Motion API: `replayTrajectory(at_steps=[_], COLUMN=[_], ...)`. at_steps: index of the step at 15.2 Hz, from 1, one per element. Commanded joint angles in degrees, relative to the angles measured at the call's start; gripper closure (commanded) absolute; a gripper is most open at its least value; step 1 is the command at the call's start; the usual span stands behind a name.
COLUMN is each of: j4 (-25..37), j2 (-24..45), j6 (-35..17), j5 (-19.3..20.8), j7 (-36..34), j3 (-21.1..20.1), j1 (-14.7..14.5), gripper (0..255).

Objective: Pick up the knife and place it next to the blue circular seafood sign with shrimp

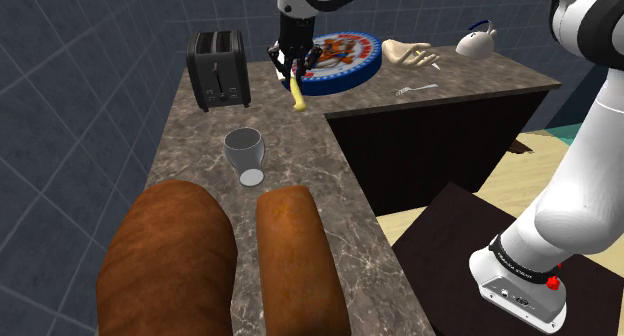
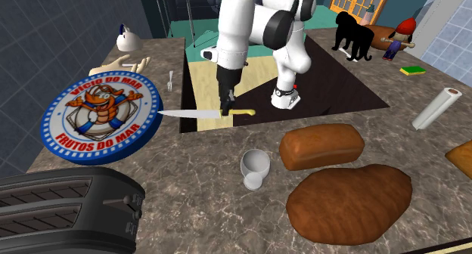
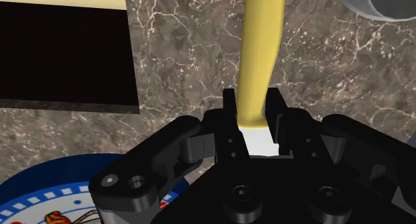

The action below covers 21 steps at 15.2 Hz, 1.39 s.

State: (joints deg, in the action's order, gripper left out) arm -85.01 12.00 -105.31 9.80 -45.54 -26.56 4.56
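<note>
Yellow-handled, silver-bladed knife (image 2: pixel 193 113) clasped in end effector (image 3: pixel 253 113).

- You have a black toaster (image 1: pixel 218 69) at the far end of the brown marbled countertop (image 1: pixel 195 134), close to the blue tiled wall (image 1: pixel 80 74).
- A grey glass (image 1: pixel 245 154) sits between the toaster and your two brown breads: a big round loaf (image 1: pixel 165 259) and a narrower loaf (image 1: pixel 300 259) just beside it.
- Along the counter's other leg you'll find a fork (image 1: pixel 415 88), a beige hand-shaped piece (image 1: pixel 408 54) and a white teapot (image 1: pixel 476 42).
- In the second exterior view, a white roll (image 2: pixel 436 109) stands on the counter, and a black animal figure (image 2: pixel 354 35) stands further back.
</note>
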Motion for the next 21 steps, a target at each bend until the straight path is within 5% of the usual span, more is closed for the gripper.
replayTrajectory(at_steps=[1, 9, 21], j4=[3.4, 15.7, 4.1], j2=[2.2, 10.8, 9.3], j6=[1.2, 4.7, -5.4], j5=[0.4, 1.7, 1.3], j7=[2.1, 9.8, 9.2], j3=[0.8, 3.6, 3.8], j1=[0.8, 4.0, 5.5], gripper=[255, 255, 255])
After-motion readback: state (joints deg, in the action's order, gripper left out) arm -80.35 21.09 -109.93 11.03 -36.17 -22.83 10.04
